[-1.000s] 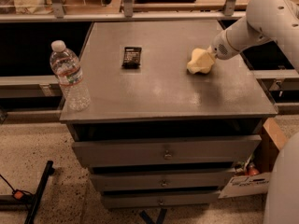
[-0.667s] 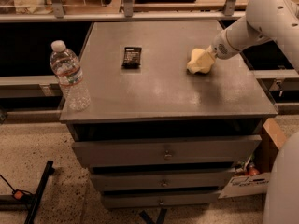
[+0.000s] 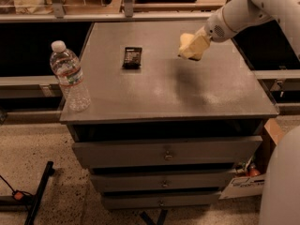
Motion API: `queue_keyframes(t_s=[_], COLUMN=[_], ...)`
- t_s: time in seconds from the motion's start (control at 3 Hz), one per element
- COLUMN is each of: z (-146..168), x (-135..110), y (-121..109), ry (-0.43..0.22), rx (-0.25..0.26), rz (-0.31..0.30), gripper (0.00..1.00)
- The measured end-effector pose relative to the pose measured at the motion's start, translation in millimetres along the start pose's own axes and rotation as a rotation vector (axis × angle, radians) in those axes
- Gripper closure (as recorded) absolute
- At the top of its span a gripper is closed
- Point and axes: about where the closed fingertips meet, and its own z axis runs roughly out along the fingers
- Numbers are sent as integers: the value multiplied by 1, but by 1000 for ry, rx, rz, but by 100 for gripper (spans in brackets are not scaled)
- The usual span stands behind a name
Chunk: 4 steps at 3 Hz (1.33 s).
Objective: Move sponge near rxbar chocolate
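The pale yellow sponge (image 3: 187, 45) hangs in my gripper (image 3: 197, 47) a little above the grey cabinet top (image 3: 159, 95) and casts a shadow below itself. The gripper comes in from the upper right on the white arm and is shut on the sponge. The rxbar chocolate (image 3: 132, 56), a small dark flat bar, lies on the cabinet top to the left of the sponge, about a hand's width or more away.
A clear water bottle (image 3: 70, 76) stands upright at the cabinet's front left corner. The cabinet has drawers (image 3: 164, 151) in front. A cardboard box (image 3: 255, 172) sits on the floor to the right. Shelving runs along the back.
The sponge was resting on the top at the right. Now the gripper has lifted it and carried it a little to the left, toward the dark bar.
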Motion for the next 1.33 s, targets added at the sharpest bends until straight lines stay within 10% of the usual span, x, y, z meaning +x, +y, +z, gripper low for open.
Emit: queue_keyframes(t_s=[0.67, 1.33], z=[16, 59], x=[-47, -69], y=[21, 34], ry=[-35, -47], rx=[-66, -118], rz=[-92, -160], gripper=[100, 59])
